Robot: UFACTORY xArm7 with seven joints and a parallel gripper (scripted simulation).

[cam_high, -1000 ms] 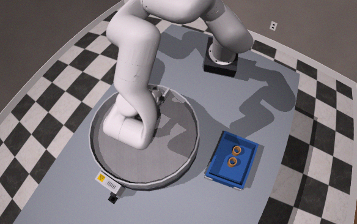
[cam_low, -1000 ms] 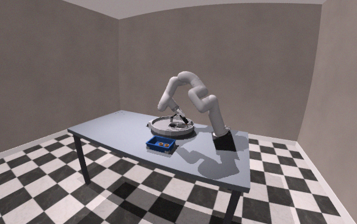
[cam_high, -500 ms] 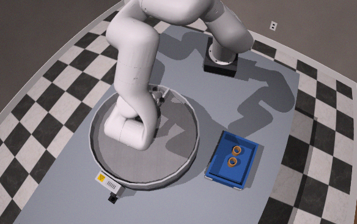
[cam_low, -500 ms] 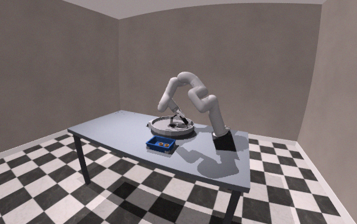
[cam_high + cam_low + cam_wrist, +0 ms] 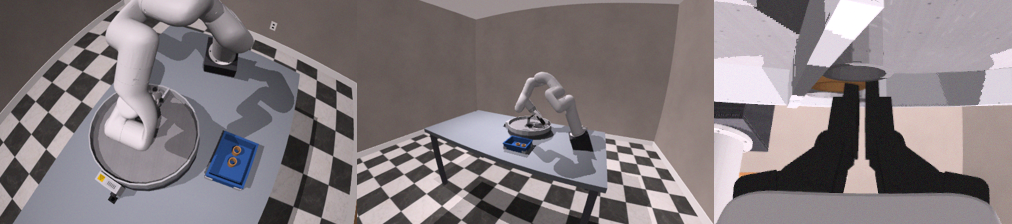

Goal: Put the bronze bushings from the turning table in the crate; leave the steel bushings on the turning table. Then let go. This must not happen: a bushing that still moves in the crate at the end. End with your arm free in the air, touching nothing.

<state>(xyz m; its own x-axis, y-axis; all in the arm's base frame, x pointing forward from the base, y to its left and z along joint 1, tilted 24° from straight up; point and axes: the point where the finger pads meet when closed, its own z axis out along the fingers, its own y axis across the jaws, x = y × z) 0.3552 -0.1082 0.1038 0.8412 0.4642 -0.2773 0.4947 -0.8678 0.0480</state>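
Note:
The turning table is a round grey tray with a raised rim. My gripper (image 5: 862,93) reaches down over its far part, and in the overhead view it is mostly hidden behind the arm (image 5: 134,92). In the wrist view the black fingers stand almost together, with their tips on the rim of a bronze bushing (image 5: 837,84) against grey table parts. The gripper also shows in the side view (image 5: 540,120). The blue crate (image 5: 233,159) stands right of the turning table and holds two bronze bushings (image 5: 236,150) (image 5: 232,161). I see a steel bushing at the fingertips, beside the bronze one; the arm covers part of the tray.
A small control box with a yellow warning label (image 5: 108,183) sits at the turning table's near edge. The arm's black base (image 5: 220,62) stands at the back of the grey table top. The crate also shows near the table's front edge in the side view (image 5: 517,143).

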